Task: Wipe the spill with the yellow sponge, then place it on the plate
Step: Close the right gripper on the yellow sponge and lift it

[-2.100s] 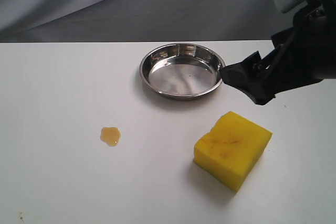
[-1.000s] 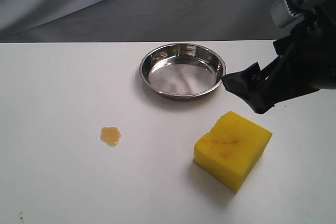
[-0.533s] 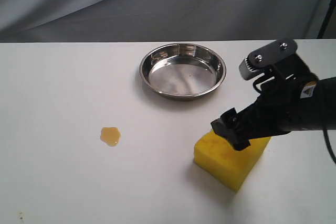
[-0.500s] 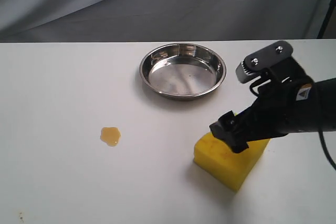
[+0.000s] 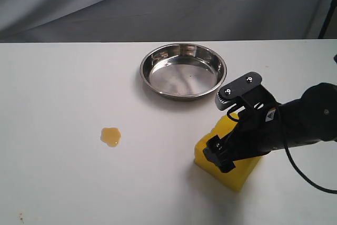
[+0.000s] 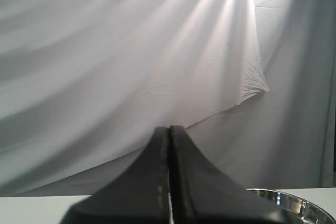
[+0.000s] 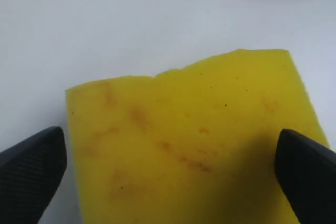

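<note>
Yellow foam fills the gap between the two black fingers (image 7: 32, 174) of the right hand (image 7: 169, 177), which is released and spread wide, one finger off each short end of the yellow sponge (image 7: 184, 129) and neither visibly pressing in. From the exterior view, the right hand (image 5: 224, 151) is down low over the yellow sponge (image 5: 235, 181), which lies flat on the white counter (image 5: 63, 88) toward its front right corner.

The sponge is a thick foam block with faint brown stains on top. It looks light, soft and easy to squash, with nothing fragile about it. Taking it across the short ends, as the fingers are lined up now, seems sound. The grip should go low enough on the sides to hold the block for a firm wipe, but not so hard that it buckles and lifts its underside off the counter.

Further out, the stainless-steel plate (image 5: 143, 75) sits near the middle of the far edge, well apart from the sponge and with nothing in it. The amber spill (image 5: 110, 136) lies toward the front left, untouched, well apart from both.

The left hand (image 6: 169, 171) is clenched with nothing in it, raised before the grey backdrop (image 6: 131, 51), with the plate's rim (image 6: 294, 203) just showing.
</note>
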Robot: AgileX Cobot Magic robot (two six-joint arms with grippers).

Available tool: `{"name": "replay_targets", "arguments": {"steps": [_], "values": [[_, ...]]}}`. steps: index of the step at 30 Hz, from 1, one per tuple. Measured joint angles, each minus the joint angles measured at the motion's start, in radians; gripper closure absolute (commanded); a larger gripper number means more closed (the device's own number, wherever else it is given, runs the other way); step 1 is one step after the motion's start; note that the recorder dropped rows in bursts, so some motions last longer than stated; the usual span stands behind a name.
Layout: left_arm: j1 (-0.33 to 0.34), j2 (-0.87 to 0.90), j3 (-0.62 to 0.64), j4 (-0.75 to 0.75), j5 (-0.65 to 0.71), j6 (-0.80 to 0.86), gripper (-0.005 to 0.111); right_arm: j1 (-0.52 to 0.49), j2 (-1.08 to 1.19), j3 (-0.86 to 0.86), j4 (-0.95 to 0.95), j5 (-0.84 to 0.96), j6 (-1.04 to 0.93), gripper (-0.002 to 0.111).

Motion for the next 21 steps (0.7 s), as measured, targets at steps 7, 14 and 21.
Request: {"name": "replay_targets", "arguments": {"steps": [7,14,21], "values": [[0.0,0.0,0.0,0.0,0.0,0.0,0.107,0.0,0.04,0.0,0.0,-0.031,0.0,0.003],[0.0,0.0,0.0,0.0,0.0,0.0,0.107,0.0,0.069,-0.002,-0.026,-0.04,0.0,0.008],[0.0,0.0,0.0,0.0,0.0,0.0,0.107,0.0,0.09,-0.004,-0.036,-0.044,-0.014,0.048]]}}
